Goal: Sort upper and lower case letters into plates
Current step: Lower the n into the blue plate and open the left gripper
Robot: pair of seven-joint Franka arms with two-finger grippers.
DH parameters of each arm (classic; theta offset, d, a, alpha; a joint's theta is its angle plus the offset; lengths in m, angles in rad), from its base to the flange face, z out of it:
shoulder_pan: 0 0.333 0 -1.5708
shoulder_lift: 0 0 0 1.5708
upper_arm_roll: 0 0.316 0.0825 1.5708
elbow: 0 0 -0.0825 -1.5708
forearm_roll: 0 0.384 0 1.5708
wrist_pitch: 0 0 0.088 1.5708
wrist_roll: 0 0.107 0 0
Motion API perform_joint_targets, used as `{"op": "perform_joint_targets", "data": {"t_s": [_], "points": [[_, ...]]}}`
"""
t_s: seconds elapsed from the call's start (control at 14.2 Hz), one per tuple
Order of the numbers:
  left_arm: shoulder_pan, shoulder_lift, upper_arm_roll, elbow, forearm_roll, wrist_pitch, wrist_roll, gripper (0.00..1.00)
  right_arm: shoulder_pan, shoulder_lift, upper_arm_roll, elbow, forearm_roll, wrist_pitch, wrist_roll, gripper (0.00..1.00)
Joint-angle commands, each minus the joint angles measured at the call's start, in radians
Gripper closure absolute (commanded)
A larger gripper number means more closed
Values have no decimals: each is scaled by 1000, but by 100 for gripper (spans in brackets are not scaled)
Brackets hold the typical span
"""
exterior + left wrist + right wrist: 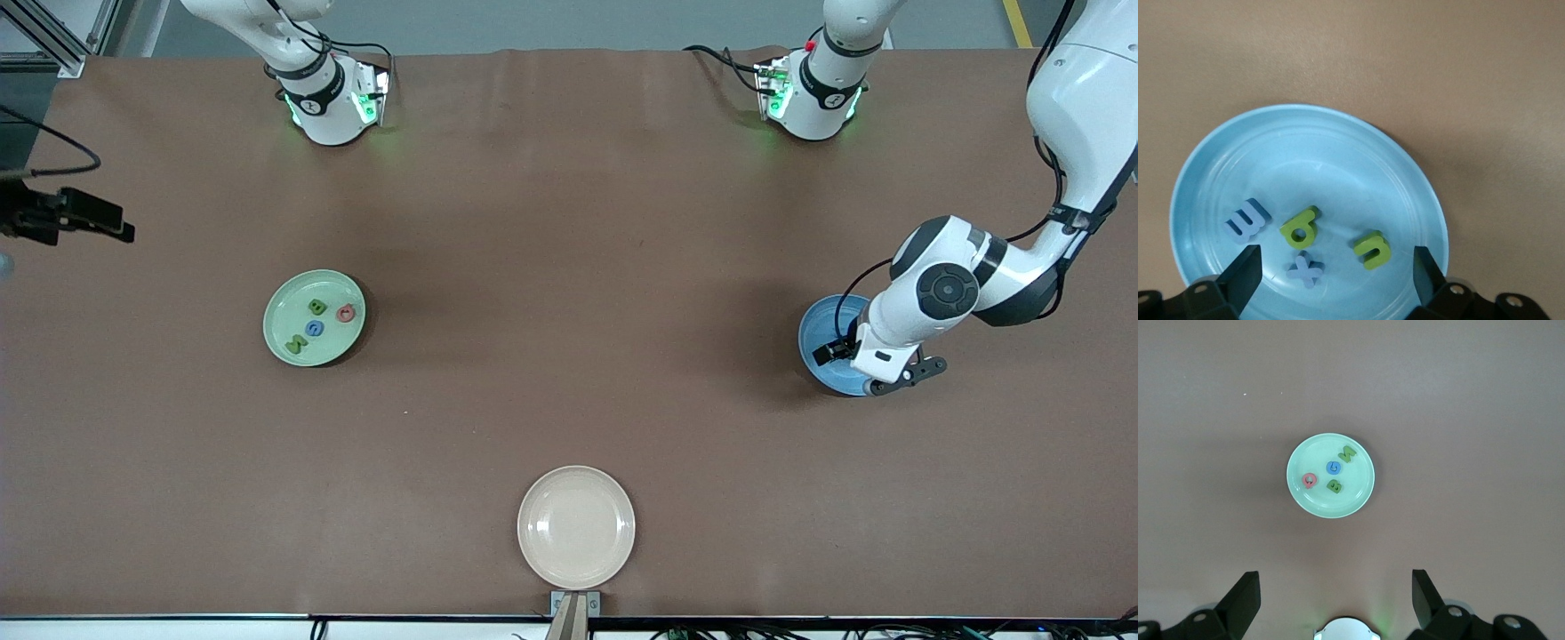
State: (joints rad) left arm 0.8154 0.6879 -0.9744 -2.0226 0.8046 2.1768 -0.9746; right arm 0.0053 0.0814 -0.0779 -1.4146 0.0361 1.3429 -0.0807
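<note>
The left tool [1335,267] hangs spread and empty low over the round blue plate [816,342] at the front view's right; lifting carelessly, a finger could clip the small blue x letter [1305,270] lying between them. The right tool [1335,590], moving, hangs spread high above the pale green plate [277,322] at centre-left, four letters inside.

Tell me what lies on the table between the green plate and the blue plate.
Nothing: in the front view only bare brown table runs from the green plate to the blue plate. The beige plate sits nearer the camera, off that line.
</note>
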Motion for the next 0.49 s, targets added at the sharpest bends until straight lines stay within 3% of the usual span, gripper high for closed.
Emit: {"op": "perform_joint_targets", "data": {"t_s": [0.0, 0.21, 0.35, 0.42], "points": [[2, -22, -26, 36, -51, -73, 4, 0, -11, -80, 20, -98, -13, 12, 21, 0], [-2, -30, -39, 76, -71, -147, 68, 1, -13, -147, 20, -184, -13, 39, 25, 0], [-43, -71, -27, 128, -210, -204, 205, 1, -15, -181, 20, -216, -13, 38, 25, 0], [-80, -109, 14, 143, -276, -216, 267, 2, -18, -201, 20, -233, -12, 36, 25, 0]]}}
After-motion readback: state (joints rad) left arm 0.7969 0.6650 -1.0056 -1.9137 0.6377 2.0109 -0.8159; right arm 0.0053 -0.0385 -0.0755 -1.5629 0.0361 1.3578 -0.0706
